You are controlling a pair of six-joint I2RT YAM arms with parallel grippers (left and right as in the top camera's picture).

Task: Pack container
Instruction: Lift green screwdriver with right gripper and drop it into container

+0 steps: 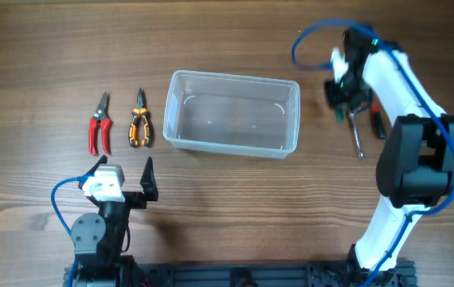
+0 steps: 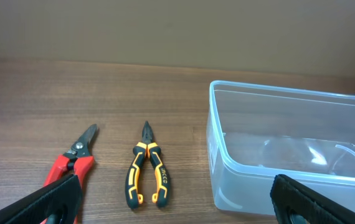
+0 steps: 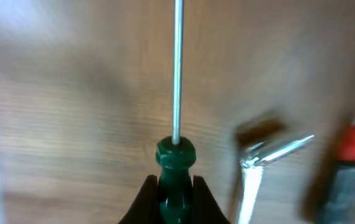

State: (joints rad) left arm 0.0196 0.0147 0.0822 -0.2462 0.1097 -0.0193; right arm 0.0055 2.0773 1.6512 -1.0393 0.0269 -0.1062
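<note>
The container (image 1: 231,77), a clear plastic tub, stands empty at the table's middle; it also shows in the left wrist view (image 2: 218,149). My right gripper (image 1: 340,88) is right of it, beyond its far right corner. In the right wrist view, this gripper (image 3: 175,193) is shut on the green handle of a screwdriver (image 3: 175,163), whose steel shaft points away from the camera. My left gripper (image 1: 123,171) is open and empty near the front edge, left of the container; its fingers (image 2: 179,202) frame the pliers.
Red-handled snips (image 1: 99,125) and orange-and-black pliers (image 1: 138,119) lie side by side left of the container, also in the left wrist view (image 2: 75,163) (image 2: 145,173). A silver metal tool (image 1: 357,137) and a red-and-black tool (image 1: 377,119) lie under the right arm.
</note>
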